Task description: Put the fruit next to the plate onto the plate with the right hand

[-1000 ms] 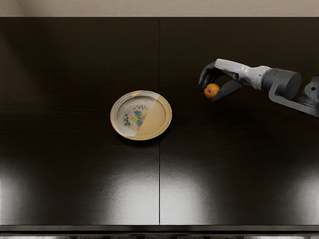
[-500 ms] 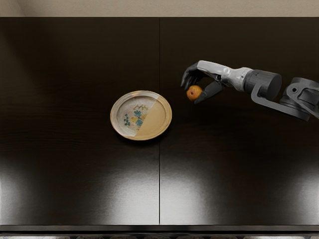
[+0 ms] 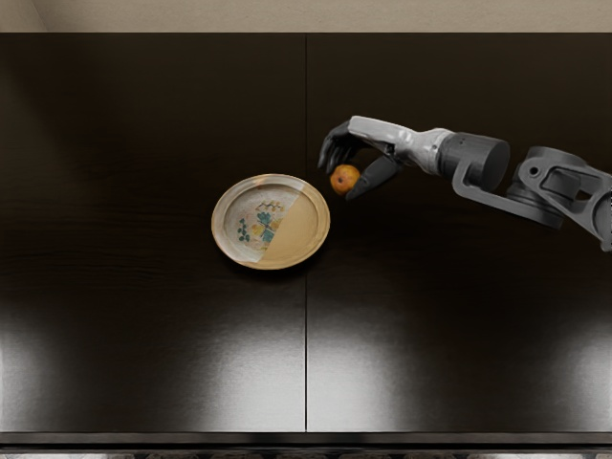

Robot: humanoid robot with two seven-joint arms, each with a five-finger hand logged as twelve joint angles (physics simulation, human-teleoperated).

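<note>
Dark, glossy wood fills almost the whole head view: a table [image 3: 143, 335] with a thin seam down its middle and a pale strip of wall [image 3: 287, 14] along the top. No left arm shows anywhere on the left side.

Just left of the seam lies the plate [image 3: 298, 229], round and shallow, half painted with a blue and green pattern, half plain tan. It sits flat and holds nothing yet.

Just past its upper right rim, close to it but not over it, is the fruit [image 3: 344, 179], a small orange ball. It looks to be off the table, though its height cannot be read for sure. The right hand [image 3: 361, 151] grips it, dark fingers [image 3: 330, 148] curled over the far side and the thumb pressed against the near side. That pinch keeps the fruit hanging beneath the palm with its underside free, which should suit lowering it onto the plate. The right arm [image 3: 478, 163] reaches in from the right edge, forearm stretched out nearly level towards the plate.

Against the earlier frames, hand and fruit have travelled steadily left: a second ago the fruit was well to the right of the plate, half a second ago about halfway across, and now it is at the rim. More of the arm has come into view as it extends. The grip looks unchanged, and the plate has not moved.
</note>
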